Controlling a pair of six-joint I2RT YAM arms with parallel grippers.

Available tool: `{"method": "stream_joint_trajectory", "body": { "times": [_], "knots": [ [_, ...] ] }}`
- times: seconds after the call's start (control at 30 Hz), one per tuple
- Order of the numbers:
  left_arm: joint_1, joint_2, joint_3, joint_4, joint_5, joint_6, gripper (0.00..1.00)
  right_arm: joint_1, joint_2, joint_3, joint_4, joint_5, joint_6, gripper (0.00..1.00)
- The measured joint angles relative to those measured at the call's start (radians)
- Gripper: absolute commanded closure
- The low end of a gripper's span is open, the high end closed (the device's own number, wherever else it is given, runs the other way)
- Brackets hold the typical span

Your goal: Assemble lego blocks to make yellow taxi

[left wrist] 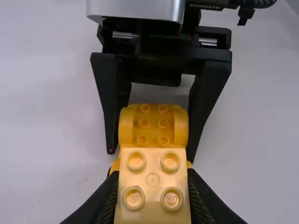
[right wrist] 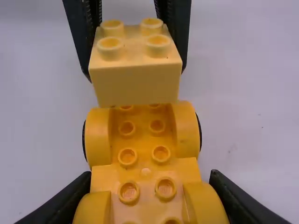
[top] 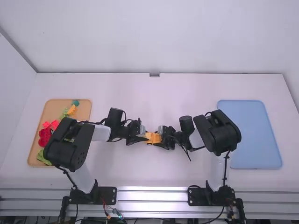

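Pale brick (left wrist: 153, 179), clamped in the left gripper (right wrist: 135, 72), is sitting at the yellow chassis's (right wrist: 142, 140) left end; the right gripper (left wrist: 151, 155) is clamping the chassis; squaring up should be preceding straight pressing.

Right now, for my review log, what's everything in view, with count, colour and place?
Table: one, white, under everything
Tray: one, tan, left side
Loose blocks: several, count unclear, red, green, yellow, teal, in that tray
Tray: one, blue, right side
Car base: one, yellow-orange, mid-table, in right end effector
Block: one, pale yellow, in left end effector
Arms: two, white and black, left and right
End effectors: two, black, mid-table
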Motion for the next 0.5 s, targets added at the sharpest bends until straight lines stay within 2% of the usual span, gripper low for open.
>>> {"method": "stream_joint_trajectory", "body": {
  "times": [0.33, 0.5],
  "knots": [
    [-0.005, 0.034, 0.000, 0.021, 0.026, 0.016, 0.98, 0.000, 0.000, 0.000, -0.005, 0.003, 0.000, 0.38],
    [-0.025, 0.034, 0.000, 0.028, 0.011, 0.026, 0.98, 0.000, 0.000, 0.033, -0.095, -0.019, -0.008, 0.39]
  ]
}}
